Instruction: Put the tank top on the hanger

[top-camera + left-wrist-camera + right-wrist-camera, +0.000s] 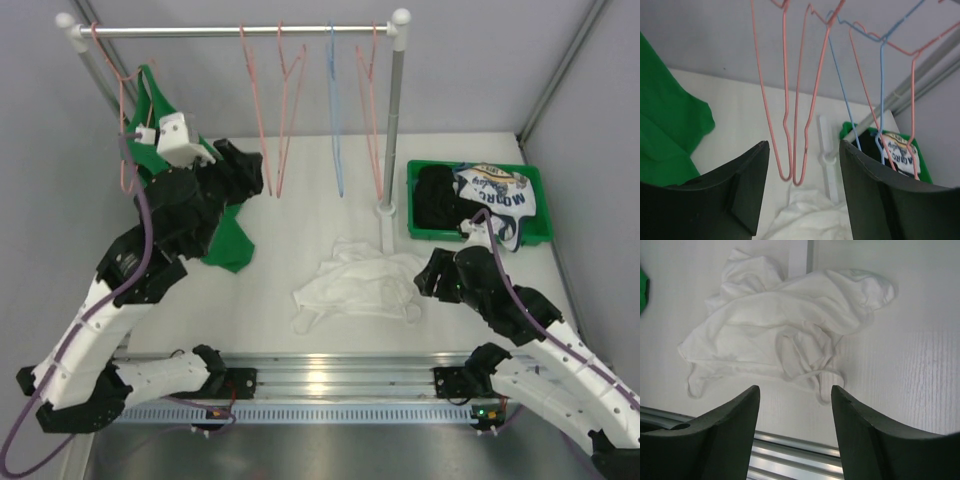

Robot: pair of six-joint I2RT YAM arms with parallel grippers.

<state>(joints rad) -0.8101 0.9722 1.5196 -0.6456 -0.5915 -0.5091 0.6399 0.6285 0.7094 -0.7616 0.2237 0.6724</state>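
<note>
The white tank top [358, 282] lies crumpled on the table in front of the rack post; it also shows in the right wrist view [785, 330] and low in the left wrist view [810, 215]. Pink wire hangers [262, 150] hang from the rail. My left gripper [250, 172] is open and empty, raised just before the lower ends of two pink hangers [785, 178], which show between its jaws [802, 145]. My right gripper [428, 272] is open and empty [795, 388], low over the table at the top's near right side, close to a loose strap [827, 382].
A green tank top [228, 238] hangs on a pink hanger at the rail's left, draped by my left arm. A blue hanger [336, 130] and another pink one hang near the white rack post [390, 150]. A green bin [535, 235] at right holds a black garment and a lettered white one.
</note>
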